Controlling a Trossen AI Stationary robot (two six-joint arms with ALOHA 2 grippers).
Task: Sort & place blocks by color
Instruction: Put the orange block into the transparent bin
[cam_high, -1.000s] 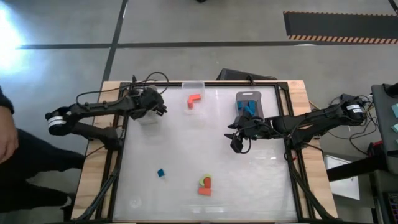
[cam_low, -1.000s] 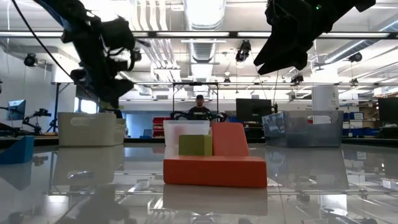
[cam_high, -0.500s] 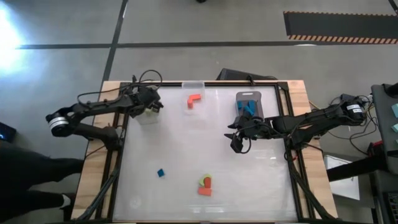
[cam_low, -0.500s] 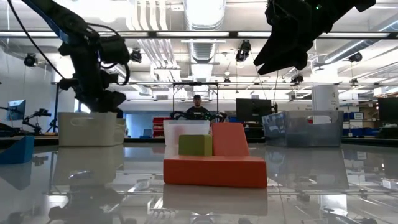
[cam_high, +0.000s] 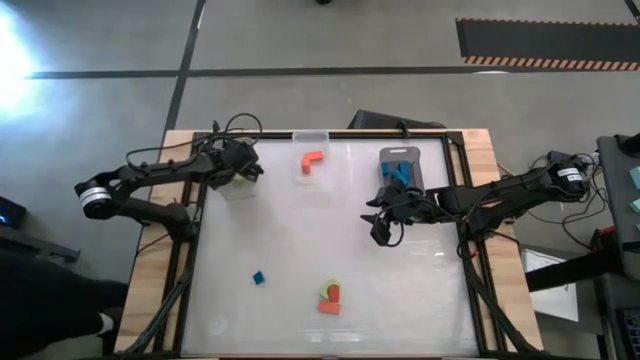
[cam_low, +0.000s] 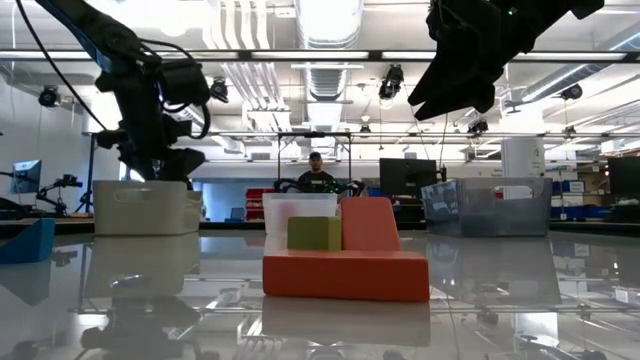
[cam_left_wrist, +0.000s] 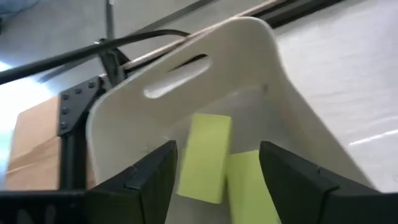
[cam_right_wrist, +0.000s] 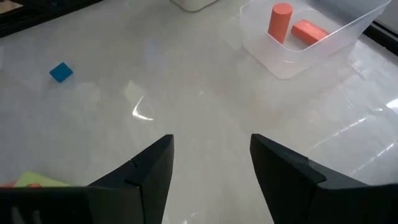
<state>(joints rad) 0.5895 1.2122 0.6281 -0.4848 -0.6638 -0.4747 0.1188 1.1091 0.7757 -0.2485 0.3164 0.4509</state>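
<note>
My left gripper (cam_high: 243, 172) hangs open and empty over the white bin (cam_high: 237, 188) at the table's far left. In the left wrist view (cam_left_wrist: 217, 149) its fingers stand apart above two lime green blocks (cam_left_wrist: 204, 158) that lie on the bin's floor. My right gripper (cam_high: 377, 228) is open and empty above the table, near the grey bin (cam_high: 401, 168) that holds blue blocks. A blue cube (cam_high: 258, 278) lies loose on the table. An orange-red block with a green cube (cam_high: 329, 296) against it sits near the front; the low view shows them too (cam_low: 345, 265).
A clear bin (cam_high: 312, 160) at the far middle holds orange-red blocks, seen also in the right wrist view (cam_right_wrist: 298, 31). The table's black frame rails run along its left and right edges. The wide middle of the tabletop between the arms is bare.
My left gripper has gone down a little and slightly toward the table's left edge, closer over the white bin. My right arm has kept still.
</note>
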